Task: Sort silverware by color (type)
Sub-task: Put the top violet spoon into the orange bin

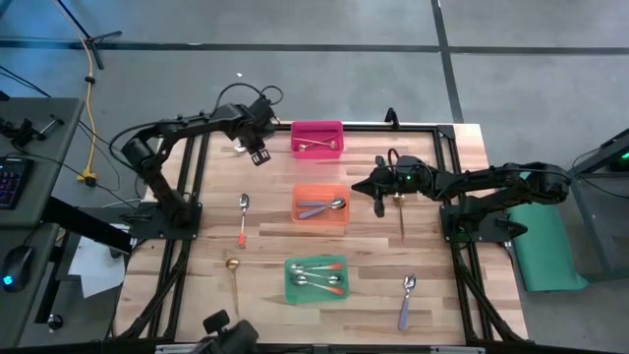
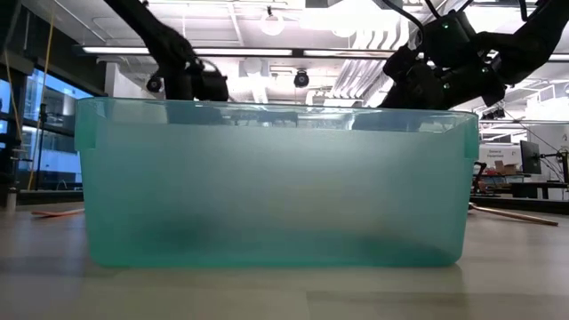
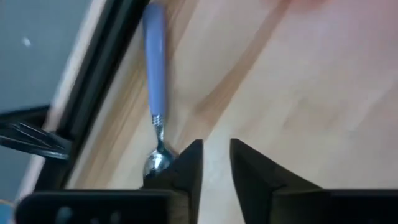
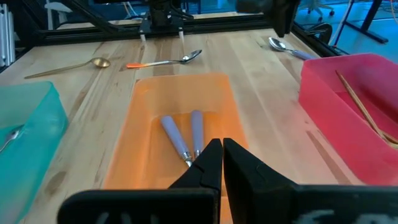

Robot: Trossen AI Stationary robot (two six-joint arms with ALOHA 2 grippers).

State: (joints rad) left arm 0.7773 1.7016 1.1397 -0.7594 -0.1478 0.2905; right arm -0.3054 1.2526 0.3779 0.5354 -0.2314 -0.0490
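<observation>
Centrally, three bins line the table: pink bin (image 1: 316,139) with two gold spoons (image 1: 319,147), orange bin (image 1: 321,204) holding purple-handled spoons (image 4: 183,140), green bin (image 1: 316,279) with spoons. Loose spoons lie around them; one purple-handled spoon (image 3: 155,93) lies at the far table edge, just beside the left gripper (image 3: 214,163), fingers slightly apart, grasping nothing. Right gripper (image 4: 221,155) hovers clenched, empty, beside the orange bin.

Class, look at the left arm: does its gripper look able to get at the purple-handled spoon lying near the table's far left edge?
Probably yes. The left gripper hovers right beside the purple-handled spoon, fingers slightly apart, one fingertip next to the bowl. Nothing lies between them; only the table's edge frame runs close alongside.
</observation>
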